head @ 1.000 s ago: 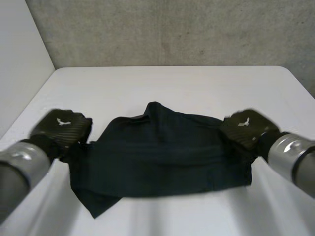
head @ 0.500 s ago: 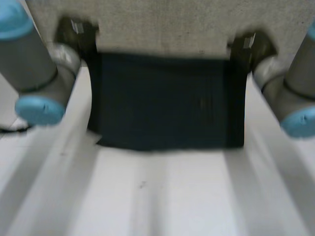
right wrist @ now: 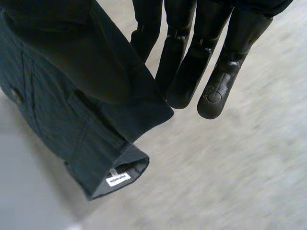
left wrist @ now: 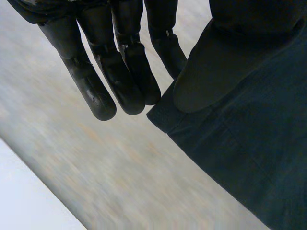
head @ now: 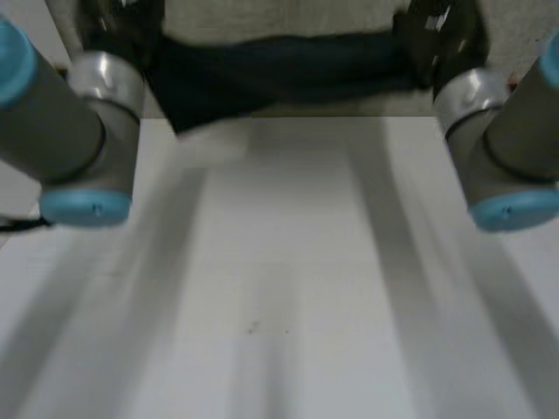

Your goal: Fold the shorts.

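Shorts [head: 279,65] held up over far end of table [head: 288,262], upper edge just below top of frame. Left hand [head: 118,26] and right hand [head: 437,35] half out of frame, fingers lost against dark cloth.

Left wrist view: left hand [left wrist: 108,62] palm cut off. Thumb pins shorts [left wrist: 240,143] to fingers, contact spot hidden behind thumb. Cloth runs out of frame.

Right wrist view: right hand [right wrist: 230,48] same, pinch hidden under thumb. Label [right wrist: 118,179] print too small to read.
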`<action>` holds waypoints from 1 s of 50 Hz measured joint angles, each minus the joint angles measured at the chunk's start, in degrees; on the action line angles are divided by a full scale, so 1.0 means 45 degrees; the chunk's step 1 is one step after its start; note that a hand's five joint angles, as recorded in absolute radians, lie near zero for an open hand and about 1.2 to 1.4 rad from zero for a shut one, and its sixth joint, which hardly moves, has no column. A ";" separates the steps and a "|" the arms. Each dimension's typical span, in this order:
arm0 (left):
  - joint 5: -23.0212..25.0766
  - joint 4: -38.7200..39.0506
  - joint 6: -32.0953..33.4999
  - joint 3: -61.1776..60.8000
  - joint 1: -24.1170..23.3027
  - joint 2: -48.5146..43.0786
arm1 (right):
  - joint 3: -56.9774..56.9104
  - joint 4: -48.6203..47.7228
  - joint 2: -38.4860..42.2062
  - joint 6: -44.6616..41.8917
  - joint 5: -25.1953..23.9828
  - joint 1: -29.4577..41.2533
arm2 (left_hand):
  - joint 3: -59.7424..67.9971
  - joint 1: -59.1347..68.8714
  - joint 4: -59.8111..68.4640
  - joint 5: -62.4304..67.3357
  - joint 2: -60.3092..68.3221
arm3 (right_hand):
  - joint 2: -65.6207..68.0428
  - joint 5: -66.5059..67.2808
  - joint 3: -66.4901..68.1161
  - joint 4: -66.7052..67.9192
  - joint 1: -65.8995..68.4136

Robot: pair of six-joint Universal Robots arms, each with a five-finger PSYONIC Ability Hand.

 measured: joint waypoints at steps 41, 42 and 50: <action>0.0588 -1.0021 0.0132 -0.8523 -0.0660 0.5084 | 0.6707 0.9303 -0.3074 -0.1928 -0.0774 0.0160 | 0.0000 0.0000 0.0000 0.0000 0.0001 | 0.0094 0.0001 0.0000 0.0000 0.0000; 0.0739 -1.0381 0.0132 -0.8682 -0.0781 0.5398 | 0.6962 0.9704 -0.3423 -0.2146 -0.0905 0.0147 | 0.0000 0.0000 0.0000 -0.0001 0.0001 | 0.0094 0.0001 0.0000 0.0000 0.0000; 0.1939 -1.1823 0.0145 -0.9258 -0.1362 0.7277 | 0.8313 1.1541 -0.5413 -0.3178 -0.2261 -0.0200 | 0.0000 0.0000 0.0000 0.0000 0.0001 | 0.0094 0.0001 0.0000 0.0000 0.0000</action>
